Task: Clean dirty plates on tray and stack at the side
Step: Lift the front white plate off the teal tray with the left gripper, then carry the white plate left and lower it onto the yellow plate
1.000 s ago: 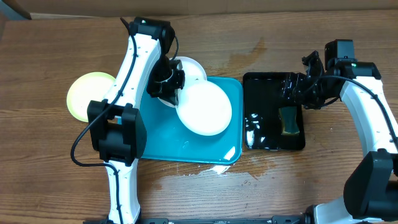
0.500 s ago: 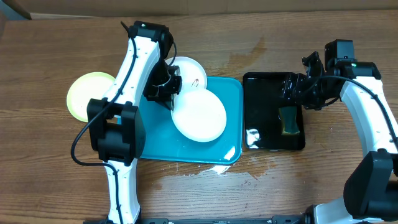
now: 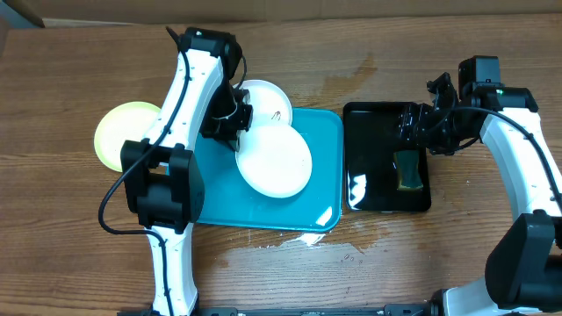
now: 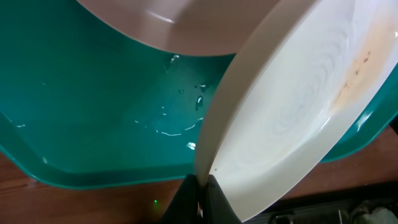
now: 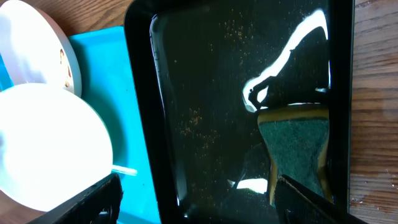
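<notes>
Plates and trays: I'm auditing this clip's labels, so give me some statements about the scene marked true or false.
The left gripper pinches a white plate by its rim. True.
The lime-green plate lies on the blue tray. False: it lies on the table, left of the tray.
The sponge lies in the black tray. True.
The right gripper holds the sponge. False: it is open above the black tray, holding nothing.

Three plates are in view: two white, the near white plate [image 3: 274,164] and the far white plate [image 3: 269,100], and one lime-green plate [image 3: 118,133]. There are two trays, one turquoise tray [image 3: 224,207] and one black tray [image 3: 373,132]. A single sponge [image 3: 408,171], green with a yellow edge, is present. Two robot arms, the left arm [image 3: 184,88] and the right arm [image 3: 518,145], share one wooden table [image 3: 351,44].
</notes>
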